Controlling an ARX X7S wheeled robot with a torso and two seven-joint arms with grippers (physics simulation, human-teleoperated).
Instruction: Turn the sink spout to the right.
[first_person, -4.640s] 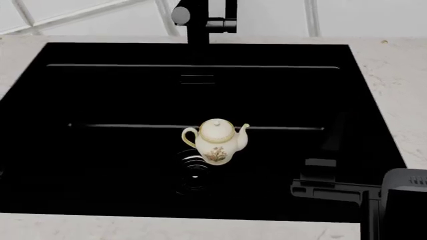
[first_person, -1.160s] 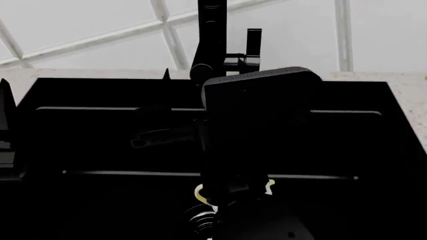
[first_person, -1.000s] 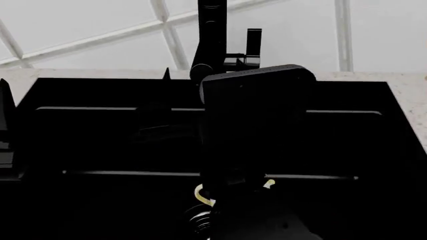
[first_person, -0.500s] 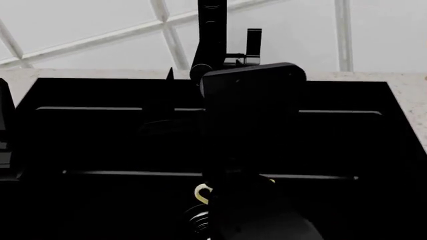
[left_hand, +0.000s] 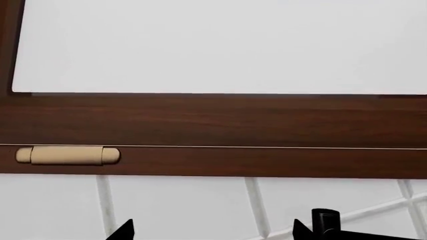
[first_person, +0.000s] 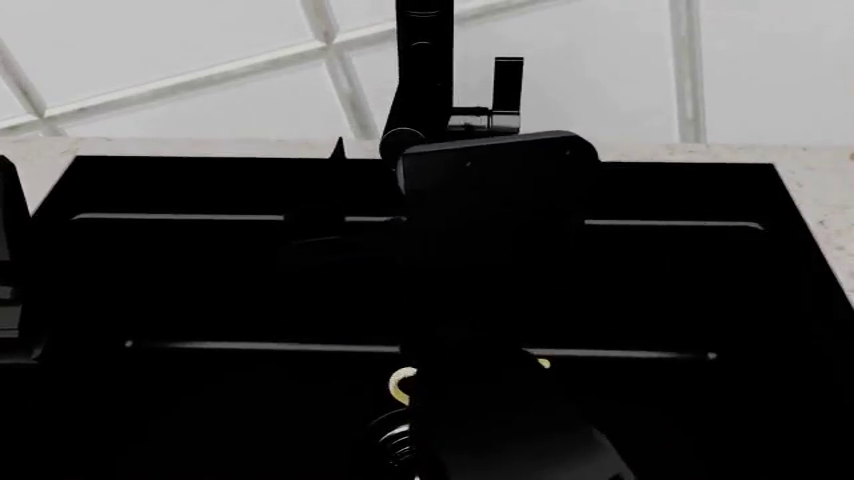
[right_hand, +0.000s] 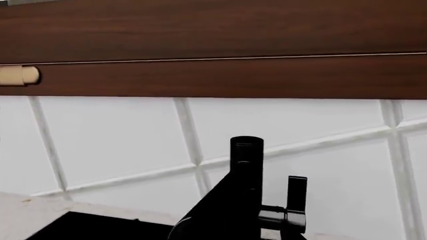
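Right gripper (first_person: 400, 215) state unclear, black on black, masking sink spout (first_person: 422, 75) base and sink (first_person: 747, 300).

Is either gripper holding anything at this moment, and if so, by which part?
It cannot be told. The right arm's boxy black body hides its own fingertips just in front of the tall matte black sink spout; no contact shows. The left gripper shows open with nothing between its tips.

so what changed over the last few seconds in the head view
The right arm rose from the lower right corner to the middle, now hiding most of the teapot, and drifted slightly left toward the sink spout. The camera tilted up. Nothing was grasped; spout, sink and teapot stayed put.
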